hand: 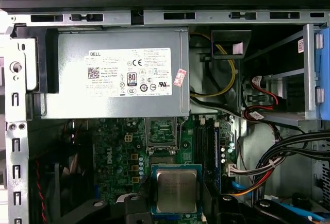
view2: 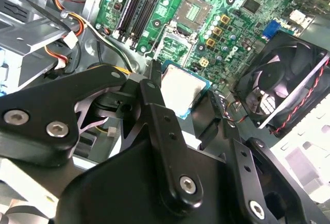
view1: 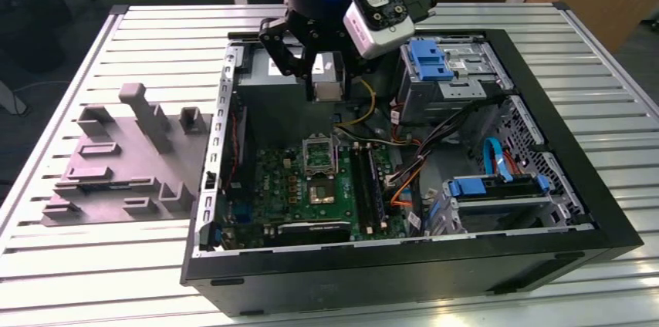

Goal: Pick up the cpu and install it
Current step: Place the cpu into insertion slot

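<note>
One black open-sided metal computer case (view1: pixel 412 273) stands on one pale slatted metal table (view1: pixel 92 281). Inside the case there are one green motherboard (view1: pixel 293 188), one grey metal power-supply box (hand: pixel 113 80), one black round-bladed cooling fan (view2: pixel 281 80), one black rectangular socket with a metal rim (view2: pixel 193 10) and two blue plastic drive brackets (view1: pixel 427 59). Above the case there are one black gripper (view1: pixel 327 86) and one small flat square silver-topped cpu (hand: pixel 176 190). Beside the case, on the exterior view's left, lies one grey moulded fixture plate (view1: pixel 123 165).
</note>
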